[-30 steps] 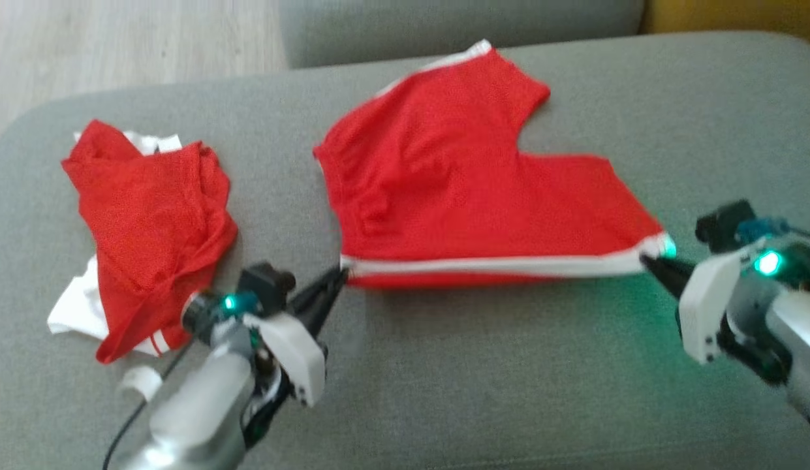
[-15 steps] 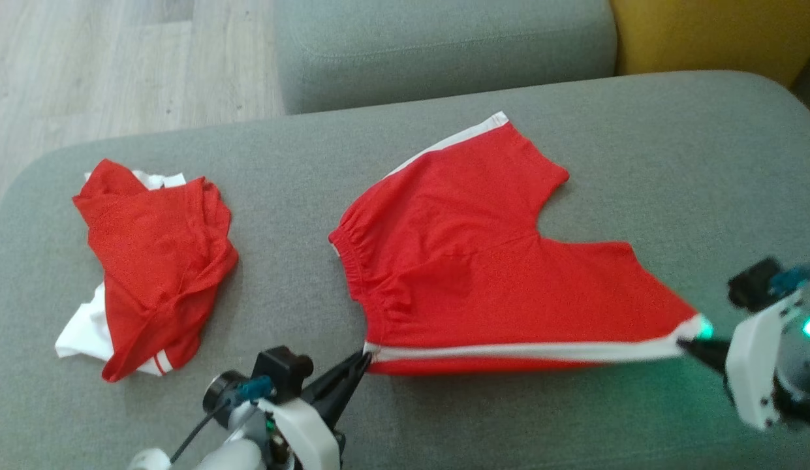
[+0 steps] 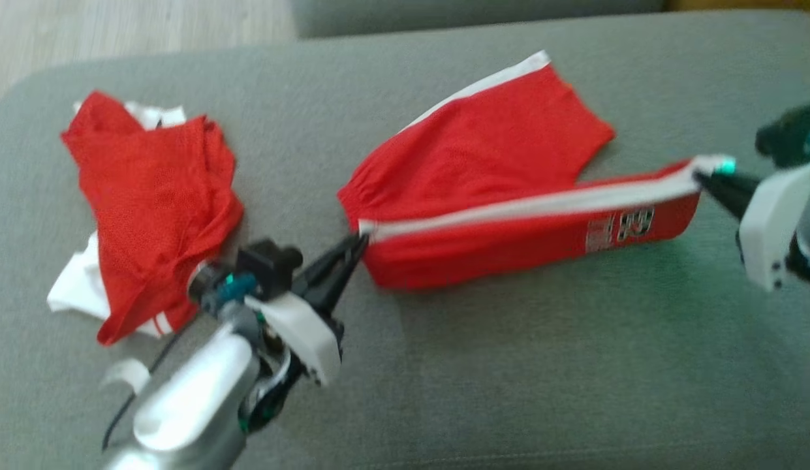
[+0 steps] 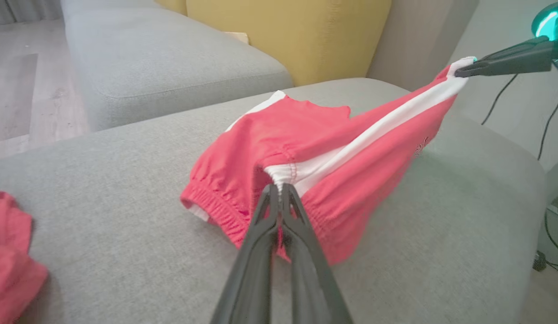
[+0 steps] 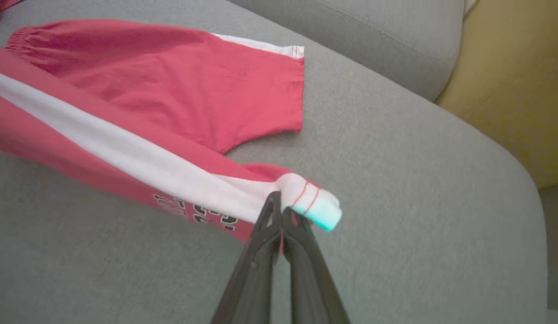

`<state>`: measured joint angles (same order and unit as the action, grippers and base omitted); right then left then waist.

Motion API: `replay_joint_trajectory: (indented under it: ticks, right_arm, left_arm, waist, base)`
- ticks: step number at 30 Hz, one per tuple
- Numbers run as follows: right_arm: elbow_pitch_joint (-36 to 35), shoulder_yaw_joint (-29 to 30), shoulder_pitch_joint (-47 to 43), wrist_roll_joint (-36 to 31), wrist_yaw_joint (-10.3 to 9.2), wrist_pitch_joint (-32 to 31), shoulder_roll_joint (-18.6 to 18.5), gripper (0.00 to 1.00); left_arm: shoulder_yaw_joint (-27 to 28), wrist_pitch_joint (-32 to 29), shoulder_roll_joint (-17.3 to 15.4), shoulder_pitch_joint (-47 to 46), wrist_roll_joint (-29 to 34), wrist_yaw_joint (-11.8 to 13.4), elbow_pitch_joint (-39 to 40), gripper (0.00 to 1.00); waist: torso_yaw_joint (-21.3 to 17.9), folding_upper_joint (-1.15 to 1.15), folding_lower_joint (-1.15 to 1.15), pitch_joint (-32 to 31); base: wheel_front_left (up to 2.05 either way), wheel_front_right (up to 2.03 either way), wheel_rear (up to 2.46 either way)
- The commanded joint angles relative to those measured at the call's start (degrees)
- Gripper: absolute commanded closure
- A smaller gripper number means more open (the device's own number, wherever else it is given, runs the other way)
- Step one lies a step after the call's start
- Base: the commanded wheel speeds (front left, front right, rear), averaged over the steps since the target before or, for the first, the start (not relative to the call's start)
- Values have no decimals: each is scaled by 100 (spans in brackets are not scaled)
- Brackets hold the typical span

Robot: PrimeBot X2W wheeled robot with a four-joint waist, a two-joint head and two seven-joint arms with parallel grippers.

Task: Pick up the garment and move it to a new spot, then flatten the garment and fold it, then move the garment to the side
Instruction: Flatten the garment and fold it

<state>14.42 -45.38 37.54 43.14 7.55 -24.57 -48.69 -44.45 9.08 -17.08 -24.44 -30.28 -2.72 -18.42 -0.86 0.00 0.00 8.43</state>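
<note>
The garment (image 3: 496,143) is a pair of red shorts with white side stripes, on a grey sofa cushion (image 3: 509,365). My left gripper (image 3: 360,240) is shut on the waistband end of the near stripe (image 4: 279,173). My right gripper (image 3: 701,179) is shut on the hem end of that stripe (image 5: 301,198). The near leg is lifted and stretched between the two grippers, its printed underside (image 3: 620,228) turned towards me. The far leg (image 5: 193,85) lies flat on the cushion.
A second crumpled red and white garment (image 3: 150,209) lies at the cushion's left. Another grey cushion (image 4: 162,58) and a yellow one (image 4: 287,31) stand behind. Wooden floor (image 4: 18,90) is at the far left. Cables (image 4: 548,117) hang at the right.
Both grippers have raised the near striped edge off the cushion and carried it towards the far leg, turning the printed underside up. The head camera has also shifted.
</note>
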Motion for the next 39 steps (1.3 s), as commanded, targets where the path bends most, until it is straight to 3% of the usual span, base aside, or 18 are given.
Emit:
replay_joint_trajectory:
  ticks: [1, 16, 39]
  right_arm:
    - [-3, 86, 273, -160, -6, -15, -56, 100]
    - [1003, -767, 2185, -629, -6, 186, 271, 100]
    - [2566, -2076, 3851, -72, -6, 1025, 713, 100]
  left_arm:
    - [305, 2, -88, -426, 50, 22, 113, 100]
    - [266, -20, 413, -1651, 193, -54, -514, 100]
    - [177, 435, 1059, -2639, 291, -128, -1643, 100]
  waist:
    - [204, 0, 0, 285]
    - [763, 0, 0, 1249]
    - [1172, 0, 0, 2089]
  base:
    - [0, 0, 0]
    - [0, 0, 0]
    - [0, 0, 0]
